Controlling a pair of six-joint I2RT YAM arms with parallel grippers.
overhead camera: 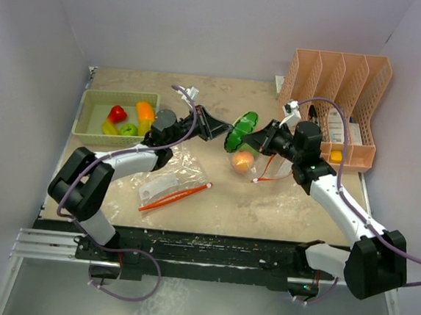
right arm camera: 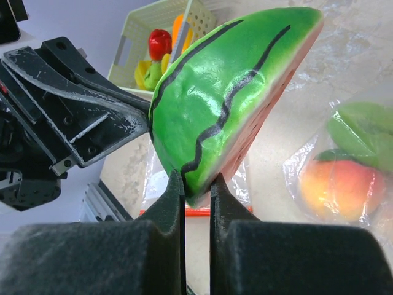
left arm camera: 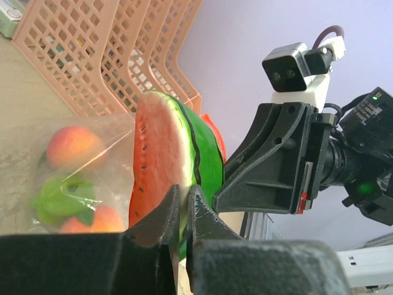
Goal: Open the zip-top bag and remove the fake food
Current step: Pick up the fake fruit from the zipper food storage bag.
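Above mid-table, between the two arms: watermelon slice (overhead camera: 241, 131), green rind with dark wavy stripes, red flesh face, held clear of the surface. Left gripper (overhead camera: 225, 132) meets it from the left, fingers drawn nearly together, tips nipping the rind edge. Right gripper (overhead camera: 254, 138) meets it from the right, fingers just as narrow, pinching the slice's thin lower corner. The right wrist view shows that corner seated between the pads. Both arms are on the one slice.

Just below the slice, on the table: zip-top bag (overhead camera: 265, 170), clear and crumpled, with a red strip along its near side. Inside is a peach (overhead camera: 244, 160). The left wrist view adds a second peach-toned fruit (left arm camera: 101, 220) and a green leafy piece (left arm camera: 61, 198) in the same bag. Cannot tell whether the mouth is open.

Far left: pale green basket (overhead camera: 90, 97). It holds a red pepper (overhead camera: 117, 112), an orange carrot (overhead camera: 145, 111), a green piece (overhead camera: 129, 129) and a yellow piece (overhead camera: 110, 127), packed close.

Left of centre, beside the left forearm: flat clear pouch (overhead camera: 166, 177) with a white label, lying flat, with an orange-red strip (overhead camera: 174, 197) along its near edge.

Far right: peach mesh file rack (overhead camera: 364, 82), upright. Flat white packets and a small orange block (overhead camera: 336, 155) sit in its compartments.
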